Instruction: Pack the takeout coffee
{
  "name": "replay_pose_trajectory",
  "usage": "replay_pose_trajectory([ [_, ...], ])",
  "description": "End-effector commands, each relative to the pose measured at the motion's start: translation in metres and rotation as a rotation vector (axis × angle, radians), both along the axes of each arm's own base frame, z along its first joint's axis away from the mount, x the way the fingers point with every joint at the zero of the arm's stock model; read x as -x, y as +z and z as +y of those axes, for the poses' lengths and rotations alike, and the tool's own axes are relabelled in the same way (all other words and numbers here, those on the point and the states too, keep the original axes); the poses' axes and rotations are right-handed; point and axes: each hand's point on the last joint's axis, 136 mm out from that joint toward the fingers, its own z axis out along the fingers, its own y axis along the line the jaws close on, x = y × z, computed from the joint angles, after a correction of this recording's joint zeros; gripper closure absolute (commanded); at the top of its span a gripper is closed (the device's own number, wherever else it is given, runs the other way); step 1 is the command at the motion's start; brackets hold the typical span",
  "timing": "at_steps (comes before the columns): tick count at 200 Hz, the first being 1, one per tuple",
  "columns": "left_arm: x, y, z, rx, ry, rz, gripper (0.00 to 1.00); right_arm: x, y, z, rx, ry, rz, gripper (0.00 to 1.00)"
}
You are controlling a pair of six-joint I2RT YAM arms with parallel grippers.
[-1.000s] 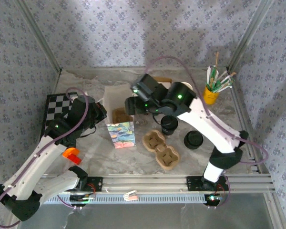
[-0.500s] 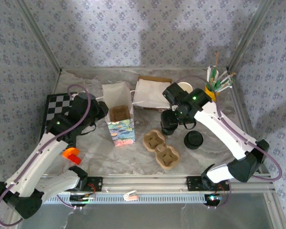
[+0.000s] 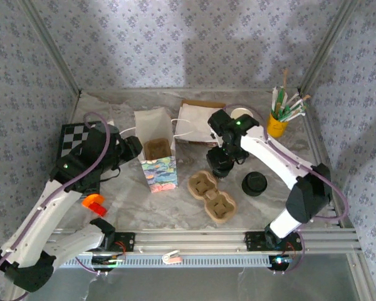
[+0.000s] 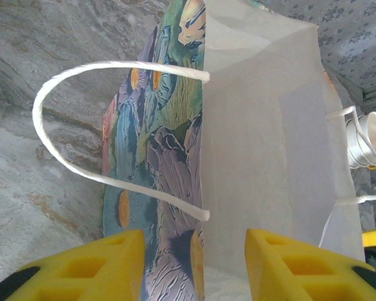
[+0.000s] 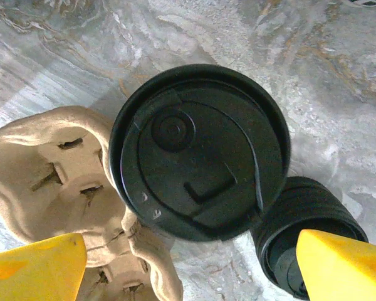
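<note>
The takeout coffee point(image 5: 200, 150) was seen standing upright on the tabletop point(image 5: 363, 94), just beside the cardboard tray point(image 5: 44, 169), with a low black lid piece point(image 5: 301, 219) close on its other side. The right fingers point(image 5: 34, 266) were held wide apart above it, clamped on nothing. The left fingers point(image 4: 81, 266) were spread apart at the paper bag's point(image 4: 263, 144) edge.

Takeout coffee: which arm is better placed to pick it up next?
Right. The right hand hovers open directly over the takeout coffee, straddling its lid; the left hand is away at the paper bag.
</note>
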Motion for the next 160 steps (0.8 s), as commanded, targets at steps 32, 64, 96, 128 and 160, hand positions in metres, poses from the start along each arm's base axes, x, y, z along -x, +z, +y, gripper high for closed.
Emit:
replay_pose_trajectory([
  [32, 0.01, 0.009, 0.011, -0.012, 0.003, -0.023, 0.53, -0.015, -0.013, 0.0, 0.061, 0.064, 0.017, 0.11],
  [64, 0.01, 0.009, 0.011, -0.008, 0.008, -0.027, 0.52, -0.02, -0.017, 0.0, 0.063, 0.07, 0.024, 0.11],
  [96, 0.008, 0.008, 0.009, -0.006, 0.004, -0.024, 0.51, -0.023, -0.018, -0.001, 0.066, 0.062, 0.024, 0.15],
  [128, 0.008, 0.008, 0.01, -0.005, 0.007, -0.025, 0.49, -0.025, -0.018, 0.001, 0.055, 0.046, 0.023, 0.21],
  [160, 0.008, 0.007, 0.009, -0.003, 0.007, -0.023, 0.48, -0.023, -0.019, -0.001, 0.061, 0.014, 0.021, 0.24],
])
